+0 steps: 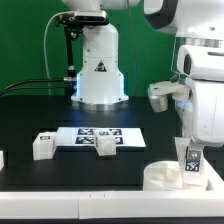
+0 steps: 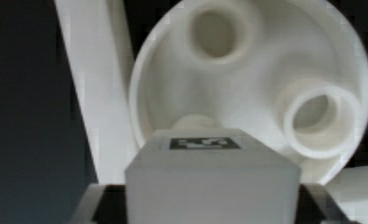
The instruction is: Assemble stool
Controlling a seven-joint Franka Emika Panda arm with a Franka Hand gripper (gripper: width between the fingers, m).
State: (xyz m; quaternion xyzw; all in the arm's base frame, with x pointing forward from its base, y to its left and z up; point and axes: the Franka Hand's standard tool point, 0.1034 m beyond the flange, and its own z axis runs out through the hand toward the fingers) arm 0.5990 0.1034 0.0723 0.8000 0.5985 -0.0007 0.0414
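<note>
exterior view: the seat (image 1: 160, 178) lies at five o'clock on the black table (image 1: 60, 110). the claw (image 1: 189, 150) looks clenched on an upright leg (image 1: 191, 166) at the seat's three o'clock edge. a loose leg (image 1: 42, 146) waits at eight o'clock, a second loose leg (image 1: 103, 147) at seven. wrist view shows the nearer socket (image 2: 323, 115) beside the leg's tag, not under it. i'd judge the leg already stands in another hole and must be turned to screw it in.

A leg (image 1: 191, 161) sits over the seat (image 1: 160, 181), toward the exterior view's right of the marker board (image 1: 100, 133).
</note>
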